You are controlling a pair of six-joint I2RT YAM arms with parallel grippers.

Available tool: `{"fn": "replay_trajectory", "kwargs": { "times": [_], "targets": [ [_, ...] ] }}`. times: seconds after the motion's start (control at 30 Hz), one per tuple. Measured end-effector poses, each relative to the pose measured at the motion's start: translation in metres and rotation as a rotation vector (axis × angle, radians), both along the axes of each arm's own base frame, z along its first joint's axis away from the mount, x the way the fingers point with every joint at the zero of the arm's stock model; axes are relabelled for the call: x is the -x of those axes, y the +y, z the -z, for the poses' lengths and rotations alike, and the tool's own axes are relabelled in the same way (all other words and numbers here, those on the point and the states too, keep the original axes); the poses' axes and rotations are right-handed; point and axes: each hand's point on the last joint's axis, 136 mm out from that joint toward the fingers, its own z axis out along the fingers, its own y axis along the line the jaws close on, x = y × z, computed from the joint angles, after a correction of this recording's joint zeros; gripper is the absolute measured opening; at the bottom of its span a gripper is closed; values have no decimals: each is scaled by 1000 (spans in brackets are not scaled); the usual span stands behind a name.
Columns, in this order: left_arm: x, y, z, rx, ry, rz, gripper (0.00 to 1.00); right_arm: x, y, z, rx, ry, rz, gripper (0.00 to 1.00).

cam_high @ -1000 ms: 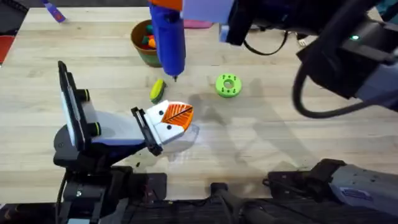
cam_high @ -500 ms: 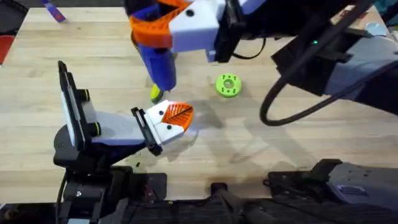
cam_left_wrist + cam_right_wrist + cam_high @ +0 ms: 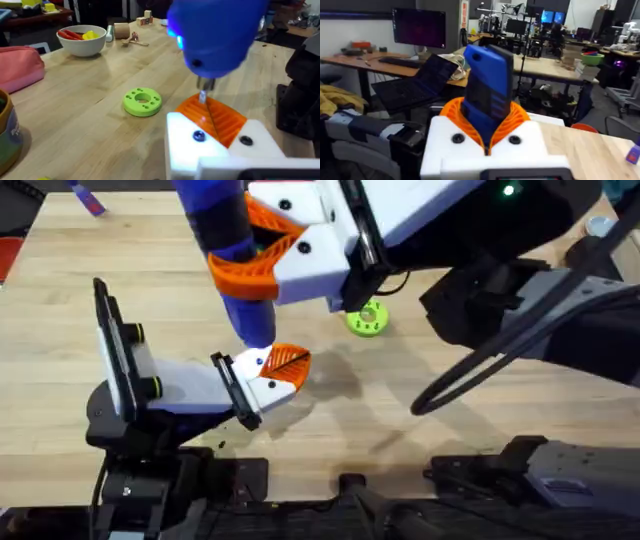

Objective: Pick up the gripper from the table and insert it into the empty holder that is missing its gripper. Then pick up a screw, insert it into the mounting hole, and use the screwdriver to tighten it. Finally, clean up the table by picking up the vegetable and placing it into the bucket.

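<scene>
- The screwdriver (image 3: 235, 255) is clamped upright between the orange pads of the right gripper (image 3: 262, 250), its thin bit pointing down; the jaws are closed firmly on its blue body.
- Directly below that gripper, the bit tip hovers above the gripper (image 3: 216, 116), the orange ribbed wedge, which is already seated in the holder (image 3: 212, 145), a white block.
- A small dark screw head (image 3: 198, 135) shows on the white face just beside the bit, not clearly under it.
- Judgement: the step in hand is tightening; the bit appears to hover above the wedge, so it should be re-centred on the screw before any turning.
- The tool should be kept square to the holder face with light downward pressure, to avoid cam-out or shifting the wedge.
- The left gripper is closed.
- Beyond the right gripper lie a green disc (image 3: 367, 319) and, farther off, a white bowl (image 3: 84, 40).
</scene>
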Motion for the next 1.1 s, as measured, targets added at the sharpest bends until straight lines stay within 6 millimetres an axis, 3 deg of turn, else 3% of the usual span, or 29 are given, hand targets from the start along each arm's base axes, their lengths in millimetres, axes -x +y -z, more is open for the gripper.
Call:
{"fn": "replay_trajectory", "kwargs": {
  "times": [0.27, 0.5, 1.1],
  "targets": [
    [0, 0, 0, 0, 0, 0, 15, 11, 6, 1, 1, 11, -32, 24],
    [0, 0, 0, 0, 1, 0, 15, 5, 13, 14, 25, 34, -34, 24],
    [0, 0, 0, 0, 0, 0, 15, 1, 17, 22, 34, 27, -27, 24]
  ]
}}
